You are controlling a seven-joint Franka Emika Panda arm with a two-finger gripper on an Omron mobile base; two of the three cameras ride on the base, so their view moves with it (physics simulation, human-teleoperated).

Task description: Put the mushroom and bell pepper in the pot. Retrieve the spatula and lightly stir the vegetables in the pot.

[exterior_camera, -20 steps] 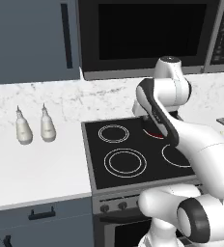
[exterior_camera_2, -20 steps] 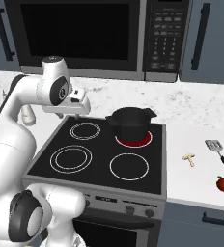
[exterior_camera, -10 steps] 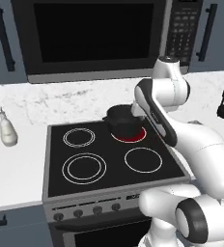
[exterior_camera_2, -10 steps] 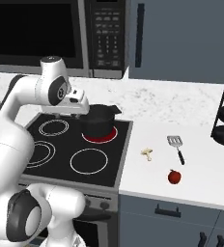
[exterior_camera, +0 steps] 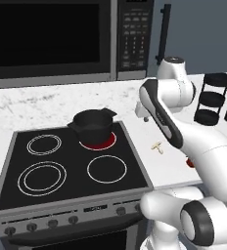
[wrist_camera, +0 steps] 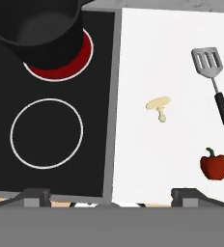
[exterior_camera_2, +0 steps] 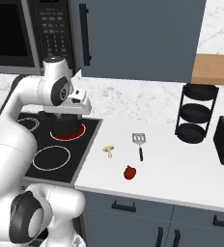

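Two vegetables on counter: mushroom point(wrist_camera: 158, 105); bell pepper point(wrist_camera: 214, 165).

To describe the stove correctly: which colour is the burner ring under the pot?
The burner under the pot glows red; the hand view shows it best.

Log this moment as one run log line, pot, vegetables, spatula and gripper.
pot: on red burner, empty | mushroom: on counter | bell pepper: on counter | spatula: on counter, untouched | gripper: open, holding nothing
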